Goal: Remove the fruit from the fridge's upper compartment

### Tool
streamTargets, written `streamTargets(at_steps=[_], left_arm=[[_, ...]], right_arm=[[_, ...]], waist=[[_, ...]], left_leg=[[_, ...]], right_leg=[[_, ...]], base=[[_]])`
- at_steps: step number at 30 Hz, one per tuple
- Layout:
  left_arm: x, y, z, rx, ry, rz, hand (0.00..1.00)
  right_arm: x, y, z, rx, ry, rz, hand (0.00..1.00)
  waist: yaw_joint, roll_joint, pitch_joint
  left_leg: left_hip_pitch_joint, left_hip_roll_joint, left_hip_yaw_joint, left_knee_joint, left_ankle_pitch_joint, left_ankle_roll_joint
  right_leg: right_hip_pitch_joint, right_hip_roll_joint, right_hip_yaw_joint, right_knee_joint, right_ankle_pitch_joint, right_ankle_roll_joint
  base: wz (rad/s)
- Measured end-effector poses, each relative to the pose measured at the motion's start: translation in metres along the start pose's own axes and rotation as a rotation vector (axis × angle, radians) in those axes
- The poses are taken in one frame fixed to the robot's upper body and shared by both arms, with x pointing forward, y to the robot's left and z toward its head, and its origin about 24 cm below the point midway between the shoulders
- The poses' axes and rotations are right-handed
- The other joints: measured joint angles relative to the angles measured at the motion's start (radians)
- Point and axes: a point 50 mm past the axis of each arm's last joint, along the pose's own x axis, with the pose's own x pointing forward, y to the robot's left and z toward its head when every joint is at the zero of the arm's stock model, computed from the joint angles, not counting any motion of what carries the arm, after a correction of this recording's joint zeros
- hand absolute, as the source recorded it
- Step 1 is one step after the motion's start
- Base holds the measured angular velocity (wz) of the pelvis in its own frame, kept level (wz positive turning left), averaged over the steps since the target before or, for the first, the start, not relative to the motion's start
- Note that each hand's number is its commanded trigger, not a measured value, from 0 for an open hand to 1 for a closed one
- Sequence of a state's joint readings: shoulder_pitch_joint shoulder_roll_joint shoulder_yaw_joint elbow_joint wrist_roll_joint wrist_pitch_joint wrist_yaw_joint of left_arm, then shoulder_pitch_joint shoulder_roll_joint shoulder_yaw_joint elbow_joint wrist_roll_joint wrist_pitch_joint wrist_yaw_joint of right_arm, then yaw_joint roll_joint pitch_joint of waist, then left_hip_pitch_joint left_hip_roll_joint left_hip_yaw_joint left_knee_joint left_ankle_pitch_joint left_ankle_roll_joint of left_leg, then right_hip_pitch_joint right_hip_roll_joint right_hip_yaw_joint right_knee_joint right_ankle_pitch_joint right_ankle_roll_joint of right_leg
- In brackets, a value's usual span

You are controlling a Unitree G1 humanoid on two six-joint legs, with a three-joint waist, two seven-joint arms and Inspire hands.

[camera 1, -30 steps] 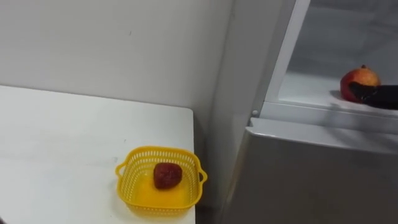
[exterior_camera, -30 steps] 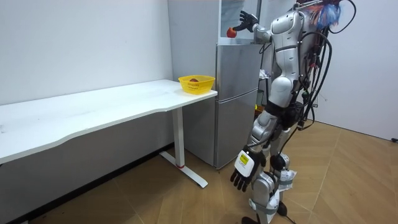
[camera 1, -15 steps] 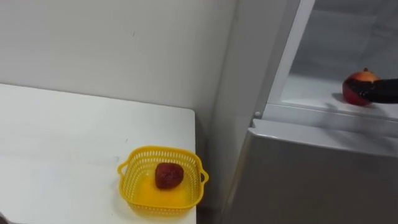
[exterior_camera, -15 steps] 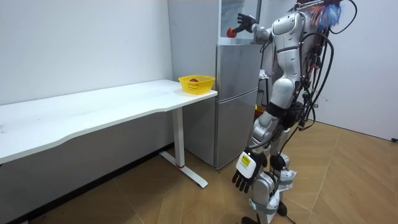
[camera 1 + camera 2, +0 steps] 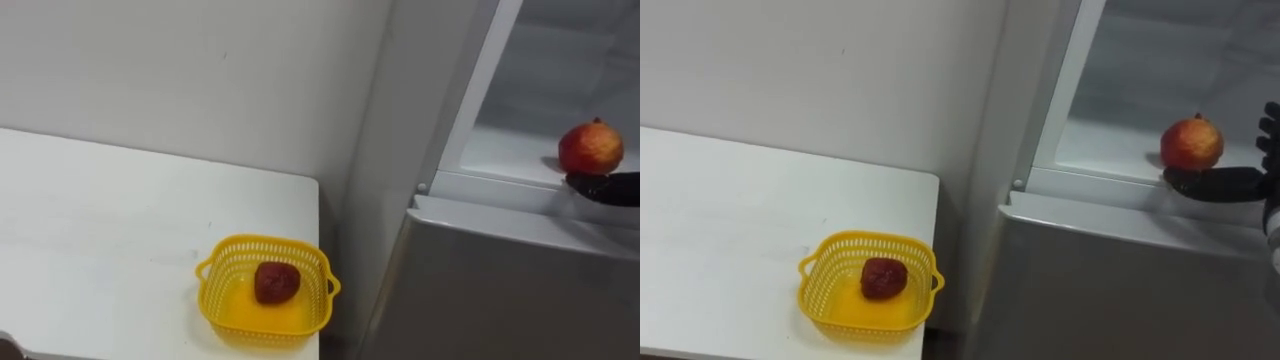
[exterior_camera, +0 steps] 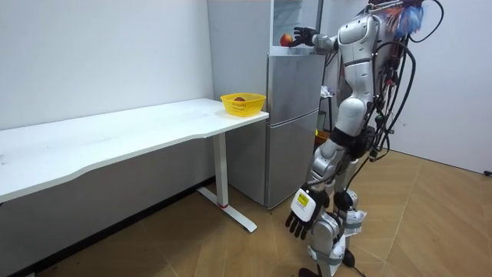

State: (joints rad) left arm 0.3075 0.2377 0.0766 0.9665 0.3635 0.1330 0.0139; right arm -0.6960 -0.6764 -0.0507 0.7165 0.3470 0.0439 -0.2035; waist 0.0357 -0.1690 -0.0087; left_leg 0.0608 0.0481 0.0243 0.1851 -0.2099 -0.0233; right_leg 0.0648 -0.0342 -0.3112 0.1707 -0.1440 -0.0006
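Note:
A red pomegranate [image 5: 590, 148] stands on the white shelf [image 5: 505, 150] of the open upper fridge compartment. My right hand [image 5: 1230, 185] reaches in from the right. Its dark thumb lies just below and in front of the fruit, and its fingertips [image 5: 1270, 130] are spread to the fruit's right, so the hand is open and not closed round it. In the room view I stand facing the fridge with the right arm raised to the pomegranate [image 6: 286, 38]. My left hand [image 6: 300, 211] hangs relaxed by my leg.
A yellow basket [image 5: 225, 270] holding a dark red fruit [image 5: 273, 282] sits at the corner of the white table [image 5: 100, 230], beside the fridge. The grey lower fridge door [image 5: 500, 290] is closed beneath the shelf. The upper door's white edge [image 5: 485, 80] frames the opening.
My right hand lay across the pomegranate's front; now it has dropped lower and the fruit shows whole above the thumb. The view has shifted a little.

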Motion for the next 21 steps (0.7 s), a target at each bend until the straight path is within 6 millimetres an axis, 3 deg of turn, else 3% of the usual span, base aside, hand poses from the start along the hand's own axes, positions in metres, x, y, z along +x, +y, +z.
streamTargets(at_steps=[7, 21], left_arm=[[0.0, 0.0037, -0.002, 0.004, 0.004, 0.013, 0.0], [-0.0012, 0.0042, -0.0061, 0.007, 0.022, 0.016, 0.0]], right_arm=[[0.0, 0.0001, -0.0004, 0.019, 0.005, 0.0, 0.0], [-0.0004, 0.0005, -0.0021, 0.095, 0.027, -0.025, 0.0]], waist=[[0.006, 0.006, 0.0052], [0.026, 0.01, 0.0009]], left_leg=[[0.004, 0.0, 0.0, -0.003, 0.0, 0.0], [0.004, 0.0, -0.001, 0.001, 0.0, 0.0]], right_leg=[[0.004, 0.0, 0.004, -0.001, 0.0, 0.0], [0.004, 0.0, 0.0, 0.001, 0.0, 0.0]], base=[[0.0], [0.0]])
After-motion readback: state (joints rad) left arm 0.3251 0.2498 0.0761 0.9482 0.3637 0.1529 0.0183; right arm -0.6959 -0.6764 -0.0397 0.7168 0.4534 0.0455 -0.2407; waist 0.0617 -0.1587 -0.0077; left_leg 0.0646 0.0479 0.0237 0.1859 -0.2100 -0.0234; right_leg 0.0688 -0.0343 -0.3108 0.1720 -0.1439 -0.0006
